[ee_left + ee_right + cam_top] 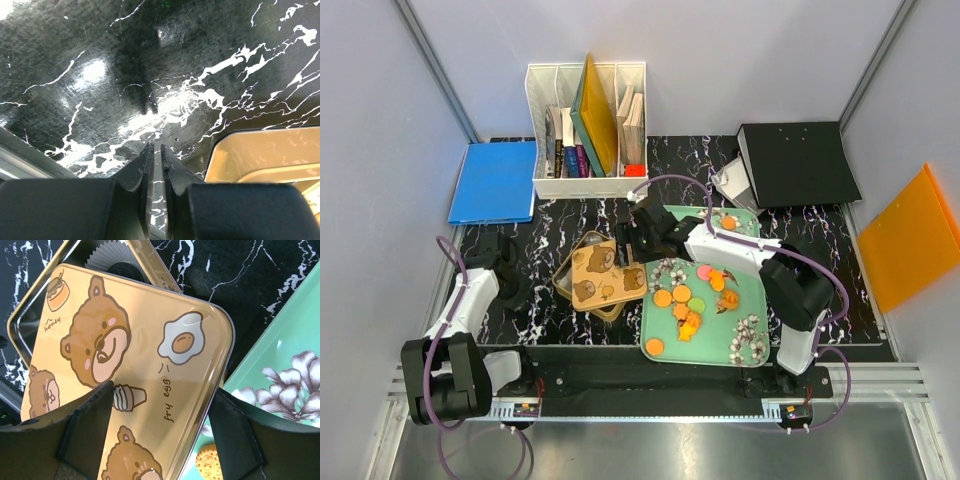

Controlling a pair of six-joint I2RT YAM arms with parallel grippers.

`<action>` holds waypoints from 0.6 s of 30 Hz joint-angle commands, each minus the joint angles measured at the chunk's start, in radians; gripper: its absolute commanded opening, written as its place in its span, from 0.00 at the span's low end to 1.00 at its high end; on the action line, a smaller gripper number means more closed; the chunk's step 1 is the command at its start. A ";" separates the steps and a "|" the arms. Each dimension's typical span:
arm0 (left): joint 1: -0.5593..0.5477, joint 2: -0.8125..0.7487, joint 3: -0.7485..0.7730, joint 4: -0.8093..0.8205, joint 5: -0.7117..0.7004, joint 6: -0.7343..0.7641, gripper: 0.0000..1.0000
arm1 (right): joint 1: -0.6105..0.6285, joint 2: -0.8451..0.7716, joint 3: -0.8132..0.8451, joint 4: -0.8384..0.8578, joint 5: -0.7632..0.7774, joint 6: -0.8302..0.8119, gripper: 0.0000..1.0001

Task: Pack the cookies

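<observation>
Cookies (682,300) lie scattered on the mint-green tray (651,330), right of the bench's middle and reaching toward its near edge. From your right gripper (160,412) they sit back toward the near-right corner, behind the fingertips rather than ahead of them. Only one orange cookie (209,463), pale and embossed, shows at the bottom of the right wrist view. That gripper's jaws stand wide apart with nothing between them. They hover over the lid (125,355), one finger above its face and the other at the edge nearest the tray; you cannot tell whether they touch it. The lid is a glossy gold rounded rectangle printed with bears, a fried egg and an ice-cream cone. Its long axis runs roughly between the bench's left and right edges, and it sits skewed on the tin (566,268) at mid-bench. Where the lid leaves the tin uncovered, a white pleated paper cup (107,254) shows inside. You would likely need to shift that lid before any cookie goes in, and the right arm is the nearer one for both lid and tray. The cookies are small flat discs, mostly orange with a pink and a green one, among blossom prints on the tray. Your left gripper (156,152) has its fingers together, a sliver between them and nothing held. It hangs low over the shiny black white-veined bench (100,75) toward the left edge, with the tin just to its right.
</observation>
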 commanded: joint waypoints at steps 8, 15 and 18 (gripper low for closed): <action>0.000 0.008 0.011 0.038 0.030 0.016 0.13 | -0.058 -0.001 0.037 -0.176 0.138 -0.085 0.81; 0.000 0.022 0.043 0.041 0.041 0.032 0.17 | -0.087 -0.061 0.050 -0.210 0.172 -0.108 0.82; 0.000 0.039 0.052 0.044 0.044 0.047 0.20 | -0.088 -0.069 0.059 -0.228 0.177 -0.120 0.83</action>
